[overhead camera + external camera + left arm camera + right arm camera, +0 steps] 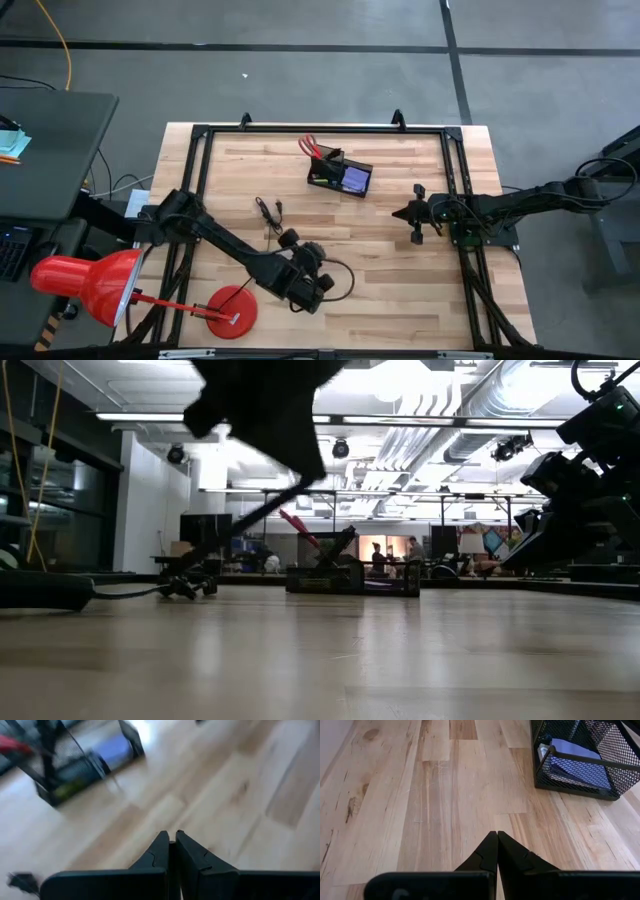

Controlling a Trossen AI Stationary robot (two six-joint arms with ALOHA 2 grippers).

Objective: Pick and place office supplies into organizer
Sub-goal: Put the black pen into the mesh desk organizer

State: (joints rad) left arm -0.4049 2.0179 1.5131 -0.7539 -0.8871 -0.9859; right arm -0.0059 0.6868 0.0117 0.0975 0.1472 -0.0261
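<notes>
Now look at your two tools. Your left tool (pixel 172 845) has its fingers pressed together and holds nothing. It hangs a little way above the bare worktop (pixel 400 290), near the middle. Your right tool (pixel 496 845) is pressed together too, and it is also empty. It sits out by the right side of the worktop.

Ahead of your left tool and off to one side stands the black organizer (pixel 341 175). Your right tool sees the same organizer close by, just ahead of its tips. The purple sticky-note pad (pixel 356 179) already lies flat in the low tray part, so it cannot slide around. The red-handled scissors (pixel 312 148) stand in the tall cup part with the handles sticking up and out. That is a good way to keep them, since the handles stay easy to grab.

Behind your left tool, a thin black cable (pixel 268 212) lies on the wood. It is not one of the supplies, so leave it alone. The red lamp base (pixel 231 309) sits just beside your left arm, near the front edge.

No loose supply shows on the wood near either tool. It looks like most of the job is done. I cannot tell where the pens or the small pieces are, as they are too small to make out.
</notes>
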